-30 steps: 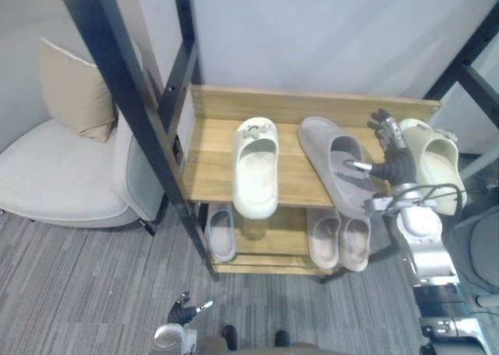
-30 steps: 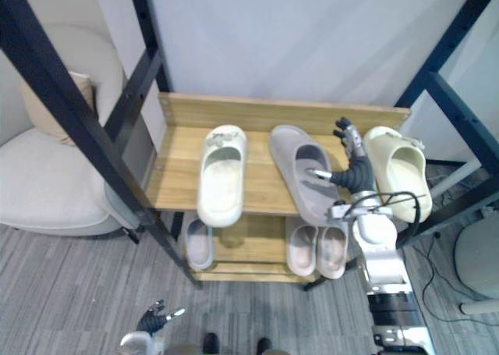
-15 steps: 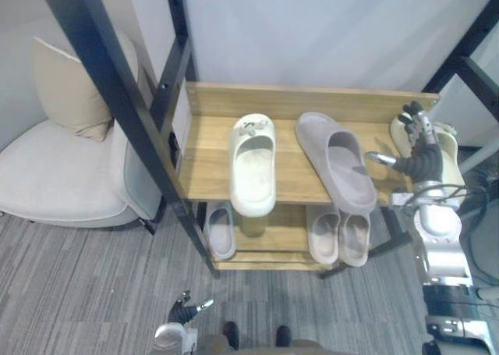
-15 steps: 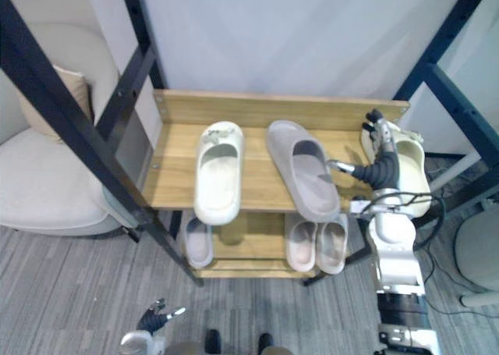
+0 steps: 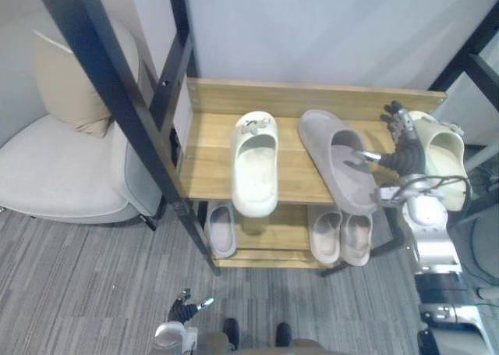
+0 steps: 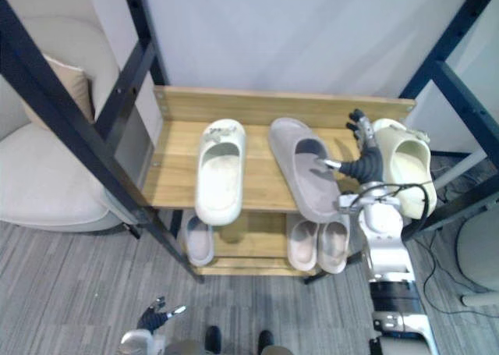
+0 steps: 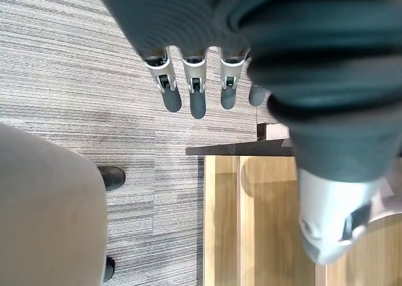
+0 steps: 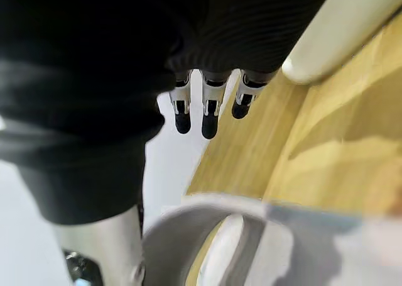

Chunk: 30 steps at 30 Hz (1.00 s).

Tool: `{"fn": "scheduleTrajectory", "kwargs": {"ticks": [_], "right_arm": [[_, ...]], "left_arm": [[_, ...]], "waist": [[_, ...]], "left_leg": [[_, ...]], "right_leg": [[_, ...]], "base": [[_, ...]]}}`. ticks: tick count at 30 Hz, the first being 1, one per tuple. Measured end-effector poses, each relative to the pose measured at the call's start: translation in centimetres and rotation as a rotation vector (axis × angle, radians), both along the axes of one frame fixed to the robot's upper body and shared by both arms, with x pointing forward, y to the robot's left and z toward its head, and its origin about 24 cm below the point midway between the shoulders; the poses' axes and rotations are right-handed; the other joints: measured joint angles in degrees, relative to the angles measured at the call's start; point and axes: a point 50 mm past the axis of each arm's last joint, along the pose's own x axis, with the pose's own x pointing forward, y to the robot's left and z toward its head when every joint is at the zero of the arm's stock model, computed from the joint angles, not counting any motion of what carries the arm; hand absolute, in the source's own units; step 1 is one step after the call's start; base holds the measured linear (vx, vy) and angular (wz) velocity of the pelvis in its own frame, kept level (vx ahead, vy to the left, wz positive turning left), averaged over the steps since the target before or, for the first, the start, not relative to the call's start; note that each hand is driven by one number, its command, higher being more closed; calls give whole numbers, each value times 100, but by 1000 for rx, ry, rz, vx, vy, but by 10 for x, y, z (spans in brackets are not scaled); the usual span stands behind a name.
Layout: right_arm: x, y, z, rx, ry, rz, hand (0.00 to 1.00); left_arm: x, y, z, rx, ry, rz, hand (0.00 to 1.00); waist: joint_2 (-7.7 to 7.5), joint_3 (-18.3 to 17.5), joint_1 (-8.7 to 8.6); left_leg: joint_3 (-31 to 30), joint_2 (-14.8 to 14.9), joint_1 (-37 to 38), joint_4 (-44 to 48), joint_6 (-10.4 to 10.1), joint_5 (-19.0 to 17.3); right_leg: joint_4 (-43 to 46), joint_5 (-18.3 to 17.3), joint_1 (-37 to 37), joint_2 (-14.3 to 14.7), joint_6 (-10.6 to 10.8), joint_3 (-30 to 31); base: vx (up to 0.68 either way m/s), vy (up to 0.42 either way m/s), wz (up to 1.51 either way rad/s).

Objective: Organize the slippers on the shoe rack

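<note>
Boards of the shoe rack (image 5: 210,164) lie under the right hand (image 5: 401,158), whose fingers are straight, spread and holding nothing. The grey slipper (image 5: 331,175) sits at its thumb, the cream slipper (image 5: 446,156) behind its back, and the white slipper (image 5: 255,168) beyond the grey one. The left hand (image 5: 185,310) hangs low, fingers relaxed.

My right hand (image 5: 401,148), which a moment ago had swung out to the pale cream rubber slipper (image 5: 447,156) at the right end of the wooden shoe rack (image 5: 210,152), comes back toward the thick grey rubber slipper (image 5: 335,164). My thumb again reaches over its strap, and my straight fingers stand between the two slippers.
</note>
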Motion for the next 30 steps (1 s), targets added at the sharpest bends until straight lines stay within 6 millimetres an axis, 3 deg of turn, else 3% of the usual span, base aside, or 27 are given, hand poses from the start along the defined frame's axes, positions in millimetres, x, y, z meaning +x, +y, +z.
{"fn": "scheduleTrajectory", "kwargs": {"ticks": [9,10,19,30], "right_arm": [[16,15,2,-28,37,69,0],[18,18,1,-32,45,81,100],[34,34,13,3,48,173,100],[32,36,20,23,18,201,100]], "left_arm": [[1,0,1,-8,-7,14,0],[2,1,1,-7,-8,15,0],[7,2,2,-7,-20,17,0],[7,2,2,-11,-21,24,0]], "waist": [[-12,40,58],[-23,53,62],[-61,196,103],[-71,202,104]], "left_leg": [[-48,-2,40,-271,-3,175],[-49,0,71,-329,-4,205],[-2,24,211,-577,-16,353],[1,28,236,-583,-15,351]], "right_leg": [[10,33,-73,6,-17,-23],[12,34,-70,8,-17,-23],[19,38,-71,31,-21,-3],[22,46,-57,31,-31,-3]], "base": [[-9,-6,4],[-29,-17,-4],[-17,-10,-2],[0,0,0]]}}
